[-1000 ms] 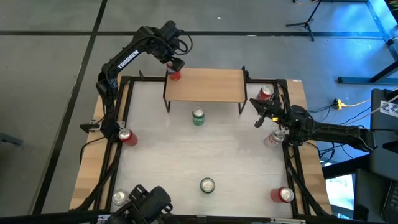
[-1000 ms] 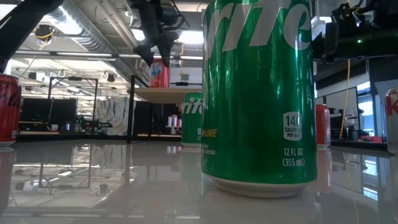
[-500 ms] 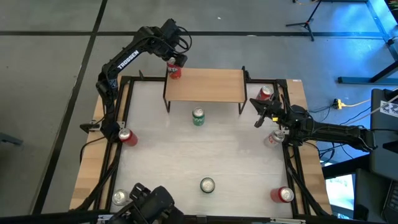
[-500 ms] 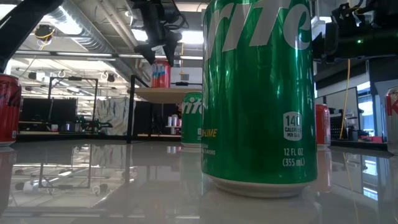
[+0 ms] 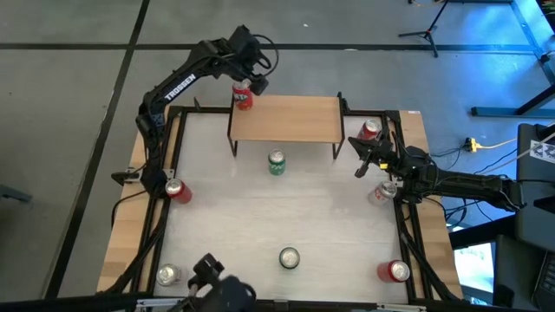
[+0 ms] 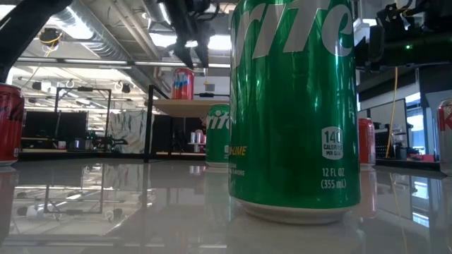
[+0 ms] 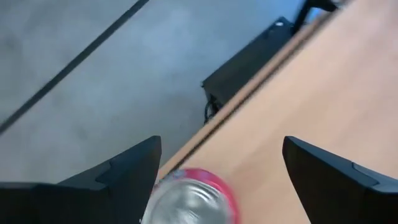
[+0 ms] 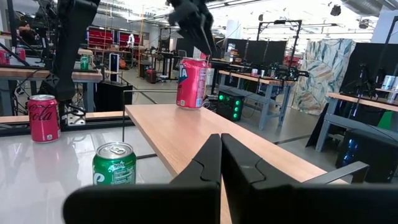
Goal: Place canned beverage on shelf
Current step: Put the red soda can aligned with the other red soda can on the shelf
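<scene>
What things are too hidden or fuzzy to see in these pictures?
- Low view: the big green can up close covers most of the shelf.
- Left wrist view: the red can is blurred and cut off by the picture's edge.
- Right wrist view: the shut right hand hides part of the shelf.

My left claw (image 5: 251,84) hangs high over the shelf's left end, fingers spread wide. My right claw (image 5: 362,156) waits at the right edge, fingers pressed together.
</scene>
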Action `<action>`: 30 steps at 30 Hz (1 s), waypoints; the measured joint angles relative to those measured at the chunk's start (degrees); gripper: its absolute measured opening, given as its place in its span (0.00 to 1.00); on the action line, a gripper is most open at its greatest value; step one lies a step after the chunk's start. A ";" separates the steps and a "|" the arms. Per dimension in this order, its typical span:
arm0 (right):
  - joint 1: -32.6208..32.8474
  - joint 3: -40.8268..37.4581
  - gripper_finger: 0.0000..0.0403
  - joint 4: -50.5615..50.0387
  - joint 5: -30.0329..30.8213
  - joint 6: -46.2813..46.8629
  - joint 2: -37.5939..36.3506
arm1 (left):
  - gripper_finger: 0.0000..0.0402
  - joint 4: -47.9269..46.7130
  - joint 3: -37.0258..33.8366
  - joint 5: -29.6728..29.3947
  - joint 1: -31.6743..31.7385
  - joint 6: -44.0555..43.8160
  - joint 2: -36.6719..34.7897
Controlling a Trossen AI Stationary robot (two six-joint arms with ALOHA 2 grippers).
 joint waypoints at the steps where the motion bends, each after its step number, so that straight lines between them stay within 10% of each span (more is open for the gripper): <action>1: 0.00 0.00 0.01 0.00 -0.05 0.00 0.01 | 0.82 -0.61 0.35 -0.08 -0.68 0.60 -0.55; 19: 0.00 0.00 0.01 0.71 -4.87 -0.01 -0.04 | 0.82 -19.35 -1.62 -8.24 -15.92 -6.14 -12.71; 30: 0.00 0.00 0.01 0.03 -4.33 -0.65 0.05 | 0.82 -8.31 -28.96 -17.87 -27.73 -15.10 -27.74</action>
